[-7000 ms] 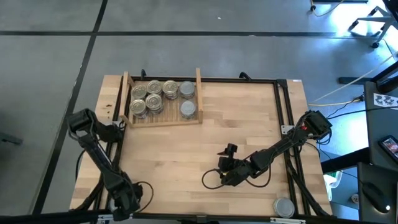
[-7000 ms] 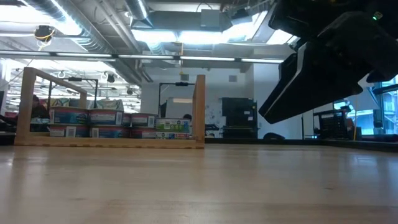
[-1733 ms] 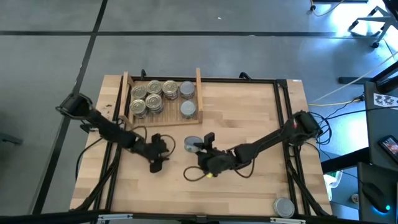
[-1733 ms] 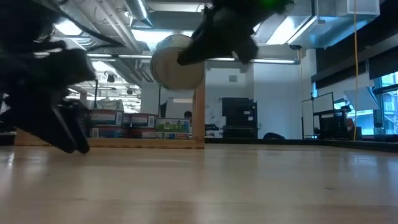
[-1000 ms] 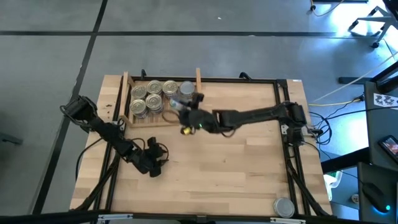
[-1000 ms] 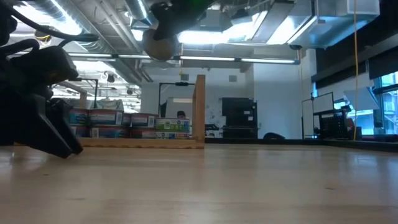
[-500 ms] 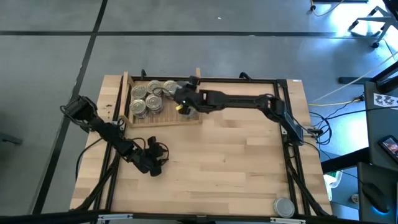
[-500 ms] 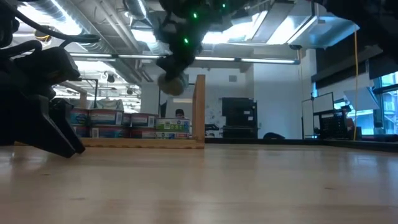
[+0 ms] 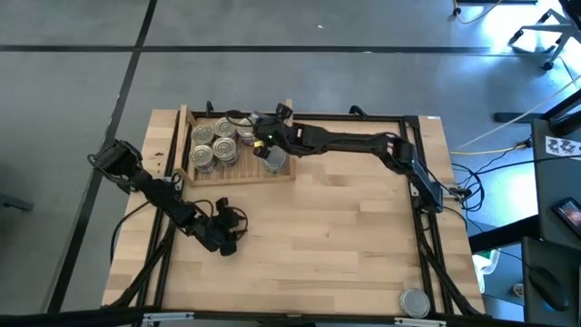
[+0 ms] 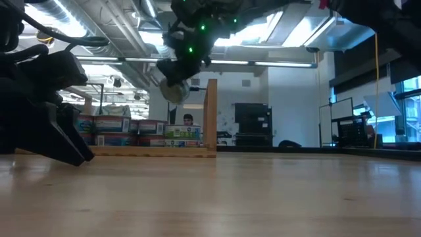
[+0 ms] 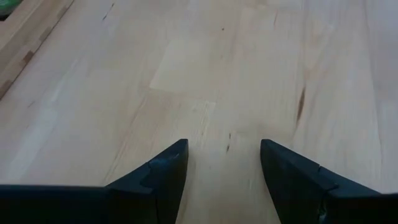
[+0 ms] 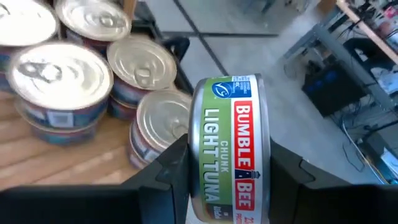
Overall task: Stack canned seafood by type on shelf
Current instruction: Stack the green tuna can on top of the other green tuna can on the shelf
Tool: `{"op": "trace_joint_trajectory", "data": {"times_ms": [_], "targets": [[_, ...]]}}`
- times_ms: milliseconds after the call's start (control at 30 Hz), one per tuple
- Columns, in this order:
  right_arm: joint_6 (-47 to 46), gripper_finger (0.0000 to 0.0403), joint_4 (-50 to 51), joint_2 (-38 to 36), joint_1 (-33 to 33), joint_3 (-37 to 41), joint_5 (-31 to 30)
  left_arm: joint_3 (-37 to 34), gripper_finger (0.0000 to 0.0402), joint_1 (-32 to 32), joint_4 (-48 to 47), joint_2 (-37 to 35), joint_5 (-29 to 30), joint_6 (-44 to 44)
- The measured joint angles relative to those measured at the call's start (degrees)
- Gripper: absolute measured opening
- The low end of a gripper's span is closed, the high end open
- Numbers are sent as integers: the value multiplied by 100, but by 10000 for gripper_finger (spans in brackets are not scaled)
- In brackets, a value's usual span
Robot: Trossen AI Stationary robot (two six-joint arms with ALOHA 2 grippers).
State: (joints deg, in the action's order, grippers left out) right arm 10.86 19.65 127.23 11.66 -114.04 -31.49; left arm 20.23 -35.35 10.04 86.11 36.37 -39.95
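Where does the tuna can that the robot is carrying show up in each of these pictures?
High view: hidden under the right gripper, over the shelf.
Low view: the tuna can hangs tilted near the top, left of the shelf's upright board.
Left wrist view: not in it.
Right wrist view: centre, on edge, label readable.
Shared landmark: the shelf's stacked cans.

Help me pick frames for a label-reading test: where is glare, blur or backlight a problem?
Right wrist view: held can label sharp, shelf cans behind soft. Low view: ceiling lights backlight the right gripper into silhouette. Left wrist view: even light, plain table. High view: glare at the top right corner.
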Motion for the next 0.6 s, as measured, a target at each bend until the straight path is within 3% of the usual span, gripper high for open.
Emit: {"op": "trace_joint_trajectory", "data": {"times_ms": [600], "targets": [[142,140,239,407,203,-39,-125,-4,198,15,170,-2,19,45]]}}
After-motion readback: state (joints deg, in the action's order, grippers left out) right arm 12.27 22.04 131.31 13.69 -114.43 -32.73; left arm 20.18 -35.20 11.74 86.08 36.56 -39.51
